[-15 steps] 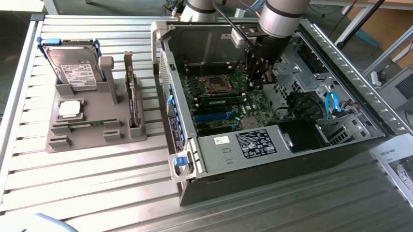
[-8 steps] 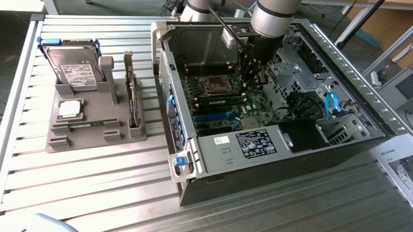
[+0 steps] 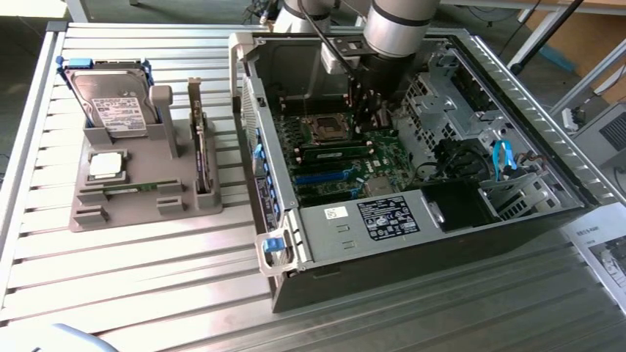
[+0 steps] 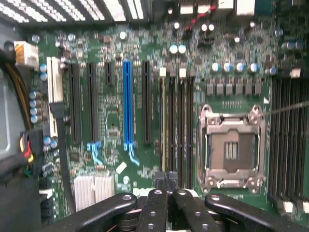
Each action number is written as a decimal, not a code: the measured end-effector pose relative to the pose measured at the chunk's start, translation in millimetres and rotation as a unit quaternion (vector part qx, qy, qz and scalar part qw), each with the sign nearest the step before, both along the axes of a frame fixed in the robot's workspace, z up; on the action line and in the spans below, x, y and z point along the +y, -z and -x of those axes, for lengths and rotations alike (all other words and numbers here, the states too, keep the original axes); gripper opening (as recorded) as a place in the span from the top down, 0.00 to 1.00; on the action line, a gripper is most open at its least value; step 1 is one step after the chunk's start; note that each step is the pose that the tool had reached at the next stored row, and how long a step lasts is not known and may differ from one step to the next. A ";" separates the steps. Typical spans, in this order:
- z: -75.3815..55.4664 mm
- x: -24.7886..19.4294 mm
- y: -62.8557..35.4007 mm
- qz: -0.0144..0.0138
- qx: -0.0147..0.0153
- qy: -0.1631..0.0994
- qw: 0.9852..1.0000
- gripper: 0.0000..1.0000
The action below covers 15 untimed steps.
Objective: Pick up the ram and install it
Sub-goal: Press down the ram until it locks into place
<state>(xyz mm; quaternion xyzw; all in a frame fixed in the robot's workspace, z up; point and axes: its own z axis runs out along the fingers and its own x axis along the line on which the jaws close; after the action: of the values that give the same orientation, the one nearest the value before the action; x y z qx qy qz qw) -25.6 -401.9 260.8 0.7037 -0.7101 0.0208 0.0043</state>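
Closed, empty gripper (image 4: 166, 181) hovering inside open computer case (image 3: 547, 158) above motherboard (image 4: 116, 121); ram (image 4: 162, 121) apparently seated in slot, probably the pressing-down stage, calling for a firm, straight push.

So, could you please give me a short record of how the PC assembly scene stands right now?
gripper: shut, holding nothing, poised over the motherboard by the memory slots
ram: a green stick, apparently seated in a slot beside the CPU socket
CPU socket: no cooler on it
case: side open
holder: on the exterior view's left of the case, carrying the hard drive and expansion card
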 end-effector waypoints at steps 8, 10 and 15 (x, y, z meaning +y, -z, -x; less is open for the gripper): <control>23.3 0.0 0.0 0.000 0.000 0.000 1.000 0.90; 29.1 0.0 0.0 0.000 0.000 0.000 1.000 0.90; 39.2 0.1 0.0 0.000 0.000 0.000 1.000 0.90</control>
<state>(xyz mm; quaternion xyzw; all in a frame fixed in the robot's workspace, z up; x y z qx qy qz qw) -64.7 -401.8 260.7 0.7037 -0.7102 0.0210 0.0040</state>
